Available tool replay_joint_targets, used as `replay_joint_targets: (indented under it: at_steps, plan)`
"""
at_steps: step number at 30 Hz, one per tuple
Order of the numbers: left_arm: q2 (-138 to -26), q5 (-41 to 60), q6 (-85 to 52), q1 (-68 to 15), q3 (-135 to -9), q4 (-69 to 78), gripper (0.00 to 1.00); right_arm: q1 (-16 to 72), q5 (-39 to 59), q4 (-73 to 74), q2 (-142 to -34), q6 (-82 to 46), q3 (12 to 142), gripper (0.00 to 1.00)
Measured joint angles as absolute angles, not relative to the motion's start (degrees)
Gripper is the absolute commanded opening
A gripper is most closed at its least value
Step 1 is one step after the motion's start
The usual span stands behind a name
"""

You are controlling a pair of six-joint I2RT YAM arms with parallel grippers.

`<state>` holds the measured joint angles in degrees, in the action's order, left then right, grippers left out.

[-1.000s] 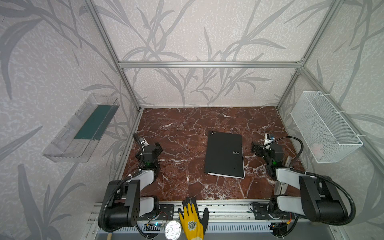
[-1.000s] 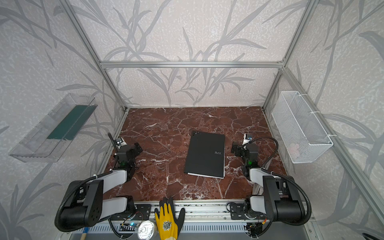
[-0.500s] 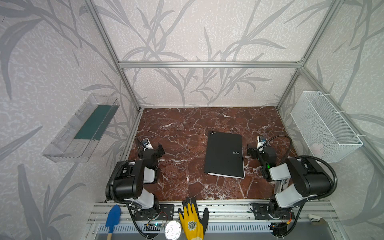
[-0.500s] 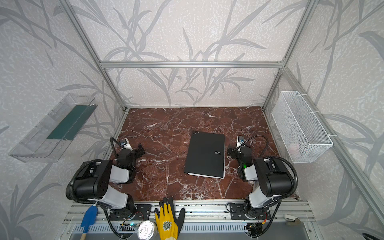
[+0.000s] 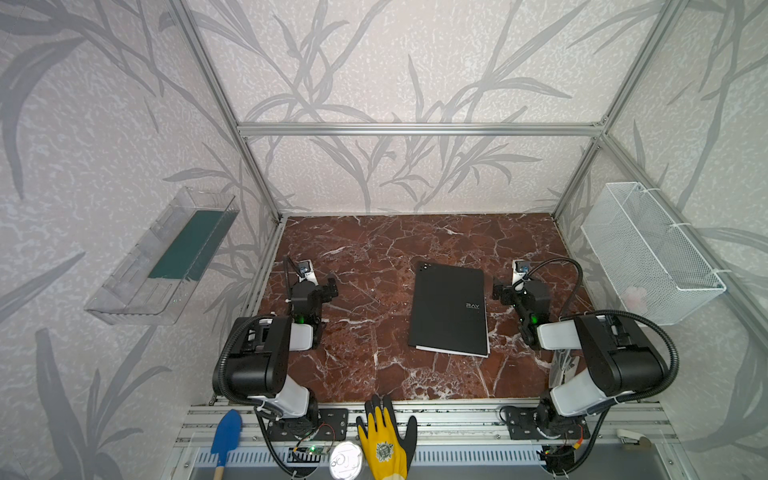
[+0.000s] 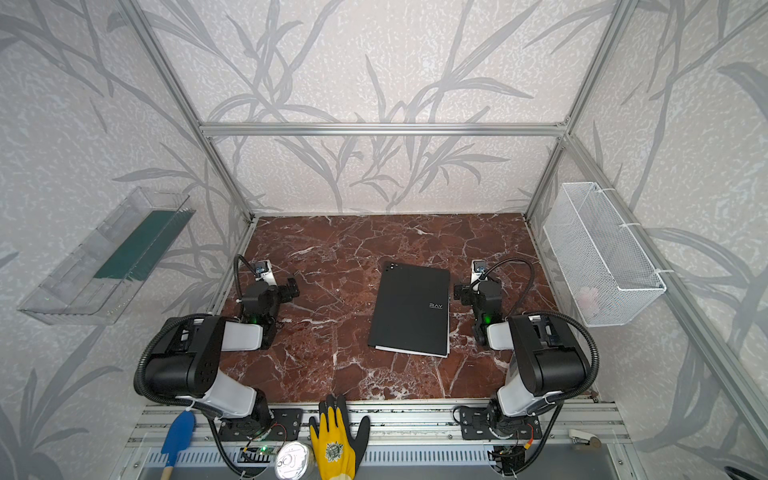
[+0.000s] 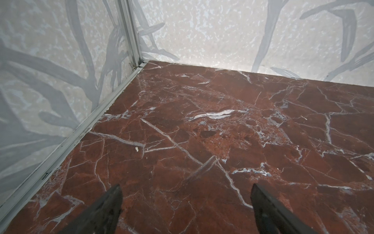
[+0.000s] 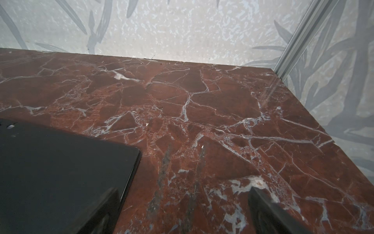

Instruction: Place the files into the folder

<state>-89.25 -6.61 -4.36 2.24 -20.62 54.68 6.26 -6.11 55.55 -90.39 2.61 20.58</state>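
Lying flat on the red marble tabletop, the black folder is closed, its RAY lettering facing up. A thin white paper edge shows along the folder's near side.

The left gripper sits well to the left of the folder, jaws spread wide. Its wrist view shows only bare marble between the fingertips.

The right gripper is just beside the folder's right edge, also wide apart and holding nothing. In its wrist view one fingertip overlaps the folder's corner, and I can't tell if it touches.

The white wire basket hangs off to the folder's right. The dark green panel is far to its left. The yellow glove lies just in front of it.
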Motion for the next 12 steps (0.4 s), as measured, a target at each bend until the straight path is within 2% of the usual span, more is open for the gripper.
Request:
replay_joint_targets:
  at_steps: [12]
  plan:
    - [-89.25, -6.17, -4.01, 2.83, -20.64, 53.1, 0.99, 6.87, -3.97, 55.66, -90.7, 4.56, 20.58, 0.99]
